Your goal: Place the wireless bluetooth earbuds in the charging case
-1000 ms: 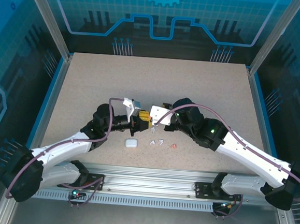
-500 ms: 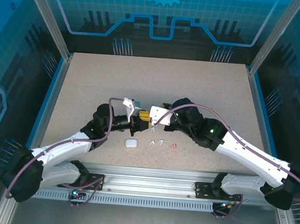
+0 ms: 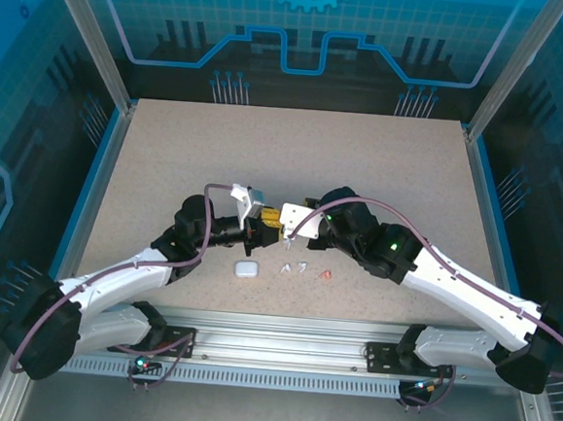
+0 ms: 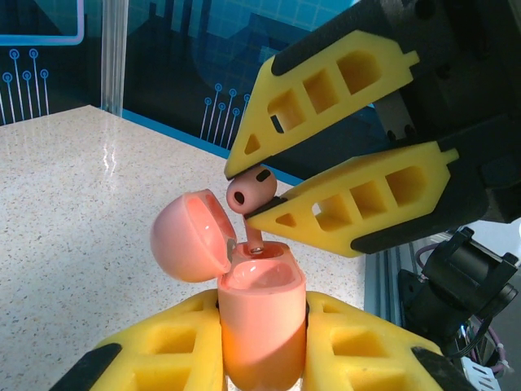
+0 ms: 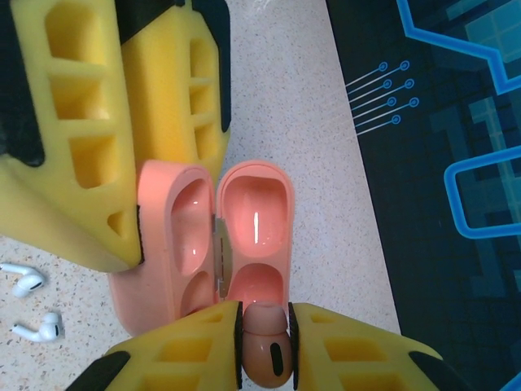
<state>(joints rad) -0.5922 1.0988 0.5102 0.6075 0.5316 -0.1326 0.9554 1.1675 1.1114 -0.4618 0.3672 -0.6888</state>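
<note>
Clamping the open pink case [image 4: 260,285], left end effector [image 4: 262,314]; right end effector [image 4: 242,194] pinches a pink earbud [image 4: 252,189] above it.

Pink case [image 4: 260,326]: glossy smooth plastic. Pink earbud [image 4: 250,191]: smooth plastic. Jaws: matt yellow plastic. Table [image 4: 81,212]: speckled, slight sheen.

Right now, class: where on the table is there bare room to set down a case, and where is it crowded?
Crowded: the middle, where the left hand and right hand meet, and just nearer, the white case, white buds and pink bud. Bare: the far half of the table, from there to the rear edge, and both side margins.
</note>
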